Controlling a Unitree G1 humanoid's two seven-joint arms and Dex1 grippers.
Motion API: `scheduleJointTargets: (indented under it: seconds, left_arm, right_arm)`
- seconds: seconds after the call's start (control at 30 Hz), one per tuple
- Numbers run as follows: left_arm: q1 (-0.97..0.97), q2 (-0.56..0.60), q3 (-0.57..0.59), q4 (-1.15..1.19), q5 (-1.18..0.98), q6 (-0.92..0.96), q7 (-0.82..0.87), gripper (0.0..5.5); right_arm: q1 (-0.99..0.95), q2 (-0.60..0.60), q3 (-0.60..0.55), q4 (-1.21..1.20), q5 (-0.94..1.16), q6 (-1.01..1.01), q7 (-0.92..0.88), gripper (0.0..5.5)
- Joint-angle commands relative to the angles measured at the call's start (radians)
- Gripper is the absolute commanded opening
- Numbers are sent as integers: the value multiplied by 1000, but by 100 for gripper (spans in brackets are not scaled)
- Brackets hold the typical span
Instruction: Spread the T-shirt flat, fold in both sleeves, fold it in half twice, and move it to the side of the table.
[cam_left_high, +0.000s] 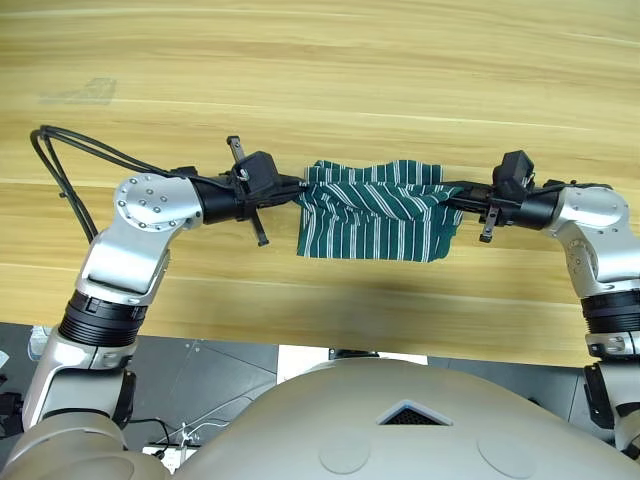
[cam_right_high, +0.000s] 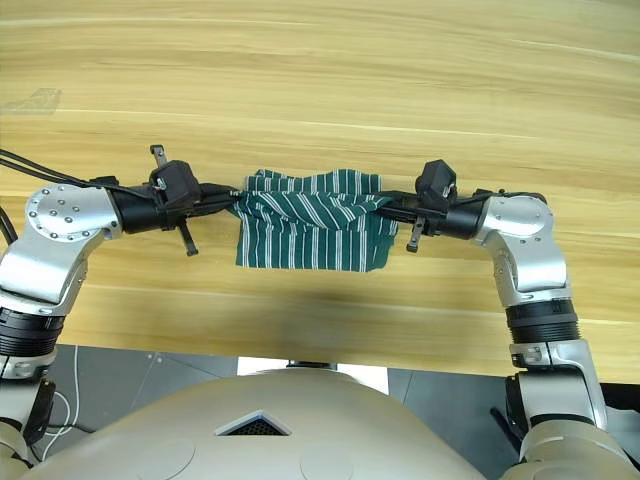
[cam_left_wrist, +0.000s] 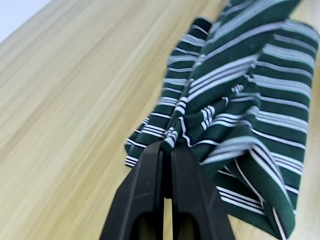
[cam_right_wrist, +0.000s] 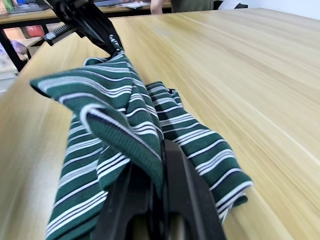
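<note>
Currently, the striped green T-shirt (cam_left_high: 378, 212) is a compact, several-layer bundle, not a flat sheet; judged from that, the step in hand is one of the later half-folds or the transfer to the side, though which of the two cannot be told. The garment sits at the near middle of the wooden desk (cam_left_high: 320, 70), stretched between the two arms; its far edge is gathered and puckered, and its near edge hangs or lies in a roughly straight line. In the right wrist view one lower corner of the cloth (cam_right_wrist: 230, 185) appears to touch the desk surface; whether the rest is lifted off cannot be told.

Left jaws: closed together on the left end of the raised fold across the T-shirt, the two black tips meeting with bunched fabric pinched at their ends. Right jaws: clamped on the right end of the raised fold, with a thick fold of cloth draped over and between them.

Next move, as a judgement: keep both grips level and the span taut; lower the raised fold evenly so the layers land square; release only once the fabric rests on the desk; uneven release would let the puckered ends spring open.
</note>
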Motion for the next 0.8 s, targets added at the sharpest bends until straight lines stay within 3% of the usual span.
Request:
scheduleJointTargets:
  seconds: [0.03, 0.33, 0.43, 0.6, 0.7, 0.8]
  left_arm:
    - [-21, -55, 21, 67, 23, -24, 36, 58]
    - [-109, -174, 71, 287, 79, -130, 144, 190]
    - [-146, -233, 101, 382, 80, -178, 196, 257]
    - [-118, -312, 185, 391, 62, -251, 298, 341]
    - [-63, -346, 244, 328, 39, -290, 345, 394]
    - [51, -347, 311, 135, -115, -300, 274, 426]
  right_arm:
    - [-22, 20, -24, 58, -46, -43, -19, 0]
    - [-133, 172, -137, 230, -99, -183, -250, 163]
    - [-151, 208, -160, 262, -107, -220, -297, 240]
    - [-144, 240, -162, 289, -158, -281, -358, 337]
    - [-134, 251, -163, 291, -173, -305, -373, 342]
    - [-90, 207, -138, 223, -146, -336, -253, 342]
